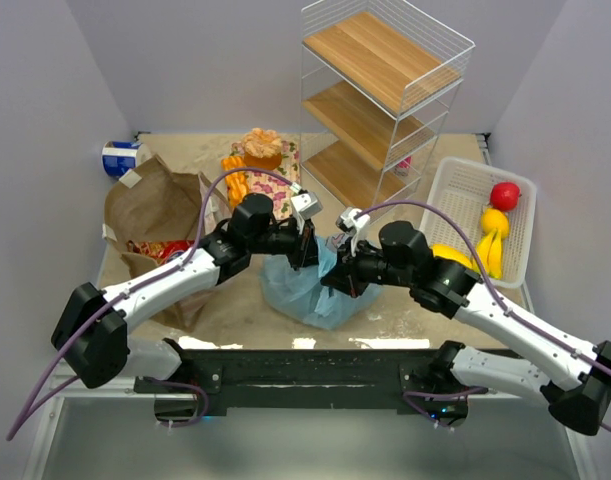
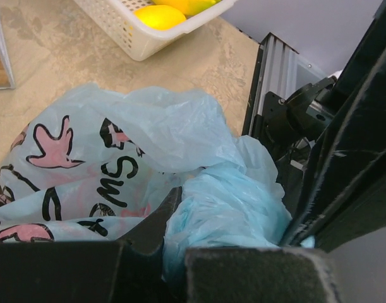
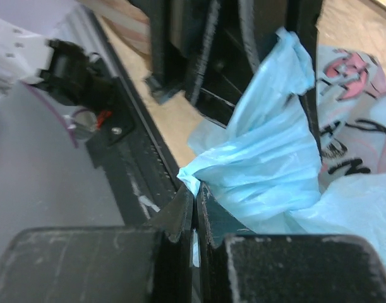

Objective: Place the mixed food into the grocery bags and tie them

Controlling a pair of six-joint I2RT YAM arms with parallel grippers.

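The light-blue plastic bag sits in the middle of the table, between both grippers. My left gripper is shut on a bunched part of the bag's top. The bag's printed side spreads out to the left. My right gripper is shut on a thin twisted end of the bag, pinched at the fingertips. The brown paper bag lies open at the left with red snack packets inside. A silver-and-blue can lies behind it. What the blue bag holds is hidden.
A white slatted basket at the right holds a red fruit and yellow fruit. The basket also shows in the left wrist view. A wire shelf with wooden boards stands at the back. The orange cake and segments lie at the back centre.
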